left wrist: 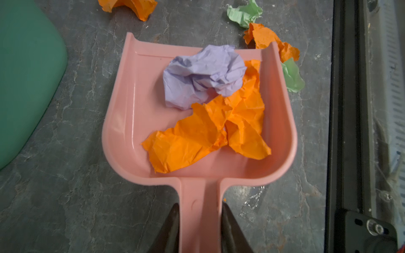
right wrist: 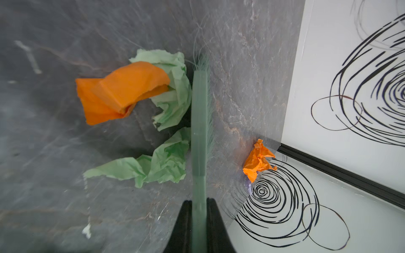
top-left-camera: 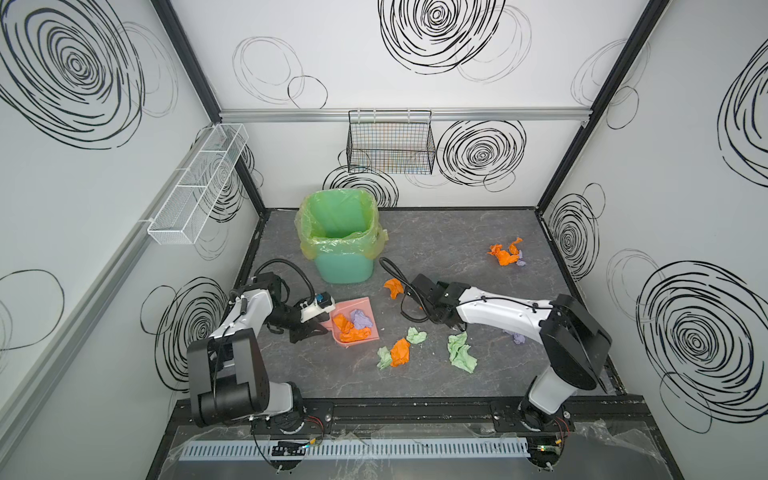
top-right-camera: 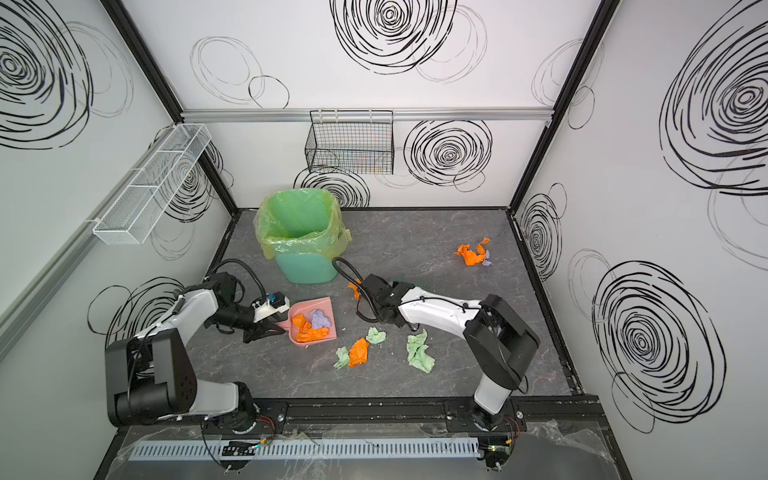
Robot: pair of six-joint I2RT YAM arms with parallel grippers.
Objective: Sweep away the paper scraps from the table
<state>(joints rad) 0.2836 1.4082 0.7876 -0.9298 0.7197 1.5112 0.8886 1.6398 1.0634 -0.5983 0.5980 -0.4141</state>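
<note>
Paper scraps [top-left-camera: 400, 351]: three wads, green–orange–green, lie loose on the worktop [top-left-camera: 457, 232] in a short row. Its long axis runs from near-left to far-right in both top views. More wads lie well apart, by the bin [top-left-camera: 343, 270] and towards the far right.
Dustpan [left wrist: 122, 114]: flat on the worktop, already carrying one lilac wad and some orange ones. Its mouth faces the right arm. The row lies just beside the mouth's near corner and outer wall, not squarely before it.
Left gripper [left wrist: 200, 208]: fingers closed on either side of the dustpan handle.
Right gripper [right wrist: 199, 203]: fingers clamped on a green brush [right wrist: 199, 122], one face of which touches the green wads.
Governing relation: the row lies between brush and dustpan, and the right arm is the nearer.
Coming stroke (judged): towards the left arm, angled slightly away from the robot, so that the wads enter the mouth and do not slide along the wall.
</note>
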